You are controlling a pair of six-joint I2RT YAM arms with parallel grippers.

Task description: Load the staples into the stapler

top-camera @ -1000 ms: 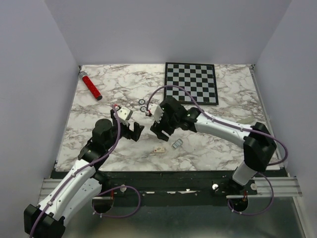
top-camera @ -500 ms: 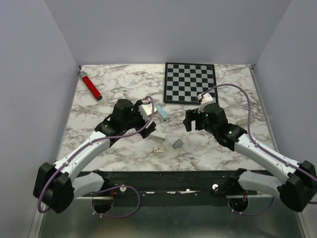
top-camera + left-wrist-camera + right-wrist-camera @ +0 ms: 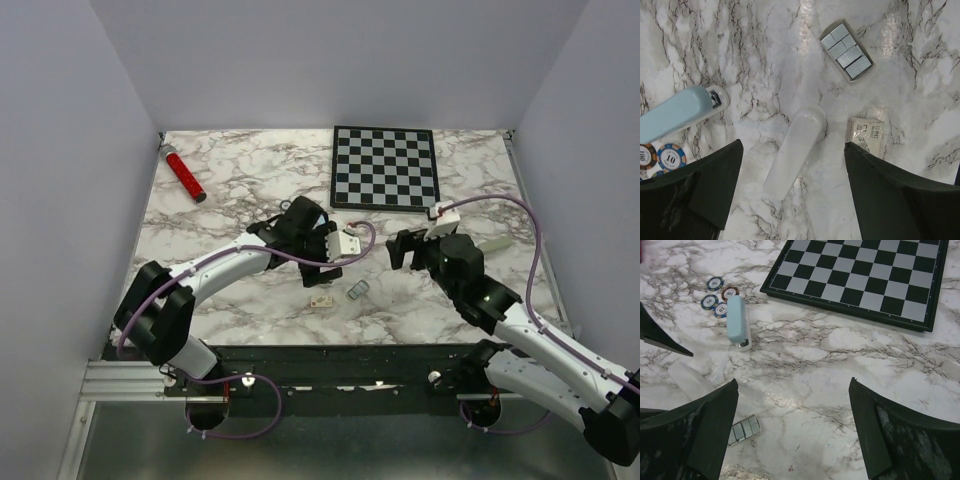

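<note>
The silvery grey strip of staples [image 3: 846,51] lies slanted on the marble worktop [image 3: 920,100], just beyond the spread left gripper [image 3: 792,147], with the light blue oblong stapler [image 3: 677,114] on its opposite side; the right gripper [image 3: 793,381], also spread, looks slightly farther

On the bench [image 3: 250,160], the chessboard [image 3: 385,167] lies far back, right of centre, the tube [image 3: 184,176] far left, the stapler [image 3: 738,322] mid-bench just beside the chips [image 3: 708,301], the bar [image 3: 795,152] nearer, and nearest the small box [image 3: 322,301] with the staples [image 3: 358,291] just right of it.
</note>
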